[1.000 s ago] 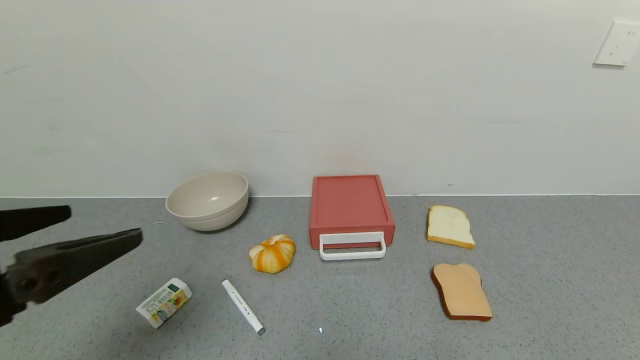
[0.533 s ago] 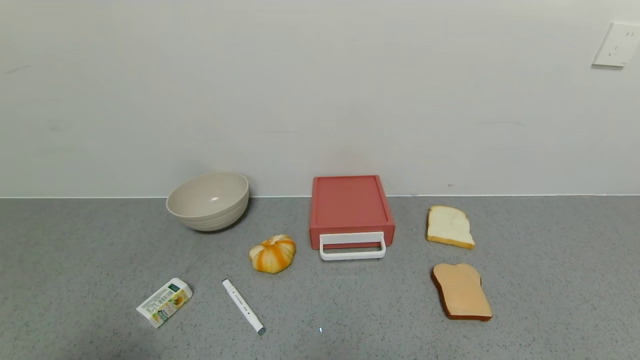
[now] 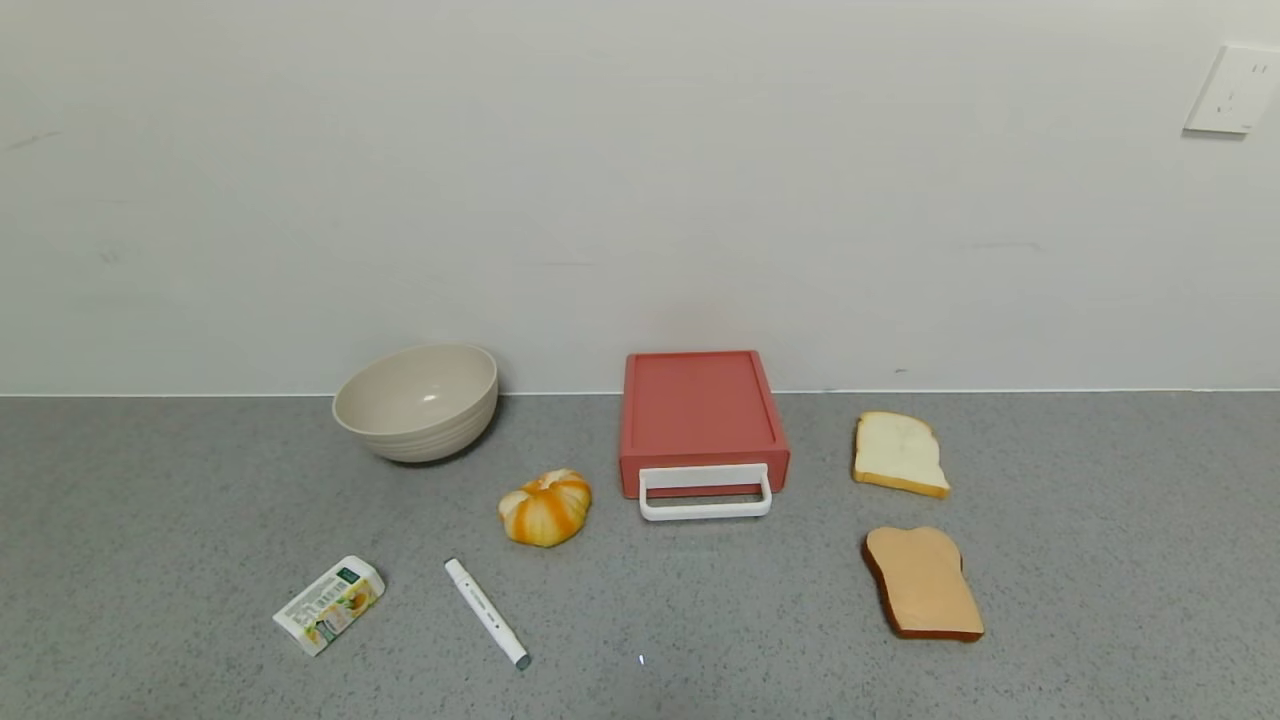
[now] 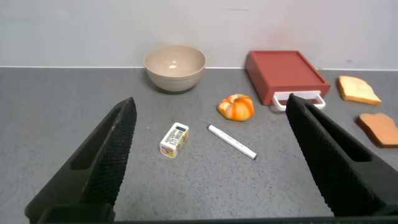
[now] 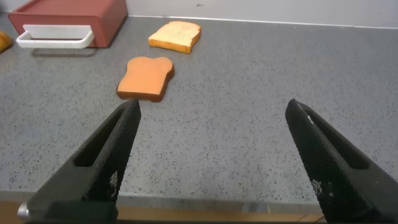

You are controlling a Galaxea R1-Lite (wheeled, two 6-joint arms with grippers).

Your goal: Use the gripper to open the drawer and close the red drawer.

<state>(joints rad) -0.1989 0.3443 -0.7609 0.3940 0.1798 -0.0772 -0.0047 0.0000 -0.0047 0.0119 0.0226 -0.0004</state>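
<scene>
On my desk [image 3: 1100,560]: a beige bowl [image 3: 416,401] is sitting by the wall; a striped pumpkin [image 3: 545,507], white marker [image 3: 486,613] and small carton [image 3: 329,604] are lying nearer me. Right: pale bread slice [image 3: 899,453], toast [image 3: 923,583] just in front.

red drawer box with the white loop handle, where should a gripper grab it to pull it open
Grip the white rectangular loop handle on the salmon-red plastic drawer box, pinching its front bar from above. It juts clear of the front toward the robot, lying near the grey countertop, so fingers likely fit around it.
</scene>
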